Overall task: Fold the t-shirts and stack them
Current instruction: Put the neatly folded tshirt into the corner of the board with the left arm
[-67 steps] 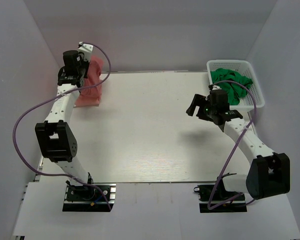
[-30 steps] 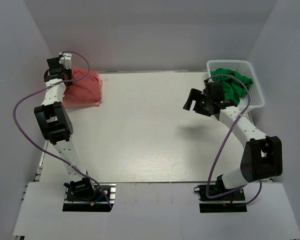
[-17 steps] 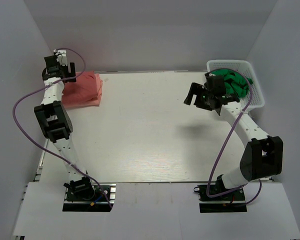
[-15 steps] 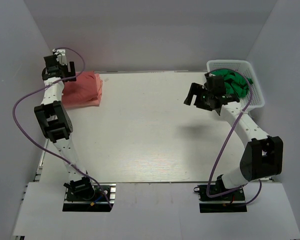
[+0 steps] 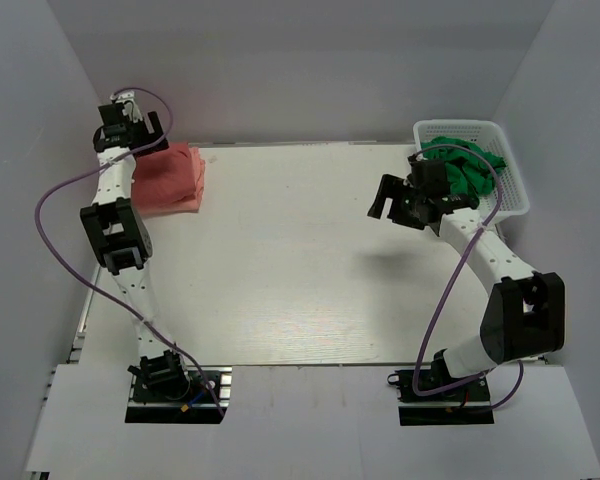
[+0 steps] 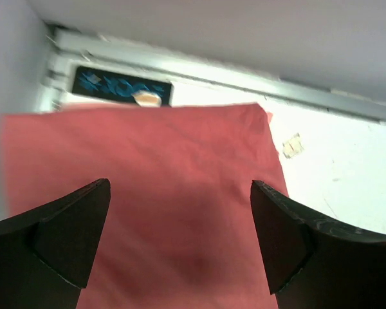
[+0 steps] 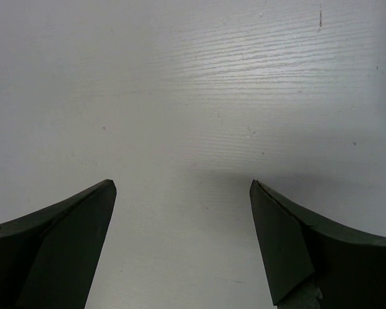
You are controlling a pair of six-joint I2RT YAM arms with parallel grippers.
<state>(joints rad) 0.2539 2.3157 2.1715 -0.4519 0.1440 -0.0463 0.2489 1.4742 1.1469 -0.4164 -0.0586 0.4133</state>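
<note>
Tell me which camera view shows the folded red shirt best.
The left wrist view: the folded red shirt fills most of the picture, with its far edge visible. The top external view shows it small, at the far left corner of the table. The right wrist view shows only the table.

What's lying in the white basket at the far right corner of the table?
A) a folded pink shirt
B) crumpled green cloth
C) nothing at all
B: the overhead view shows crumpled green cloth filling the white basket, while the folded pink cloth lies at the far left corner of the table.
</note>
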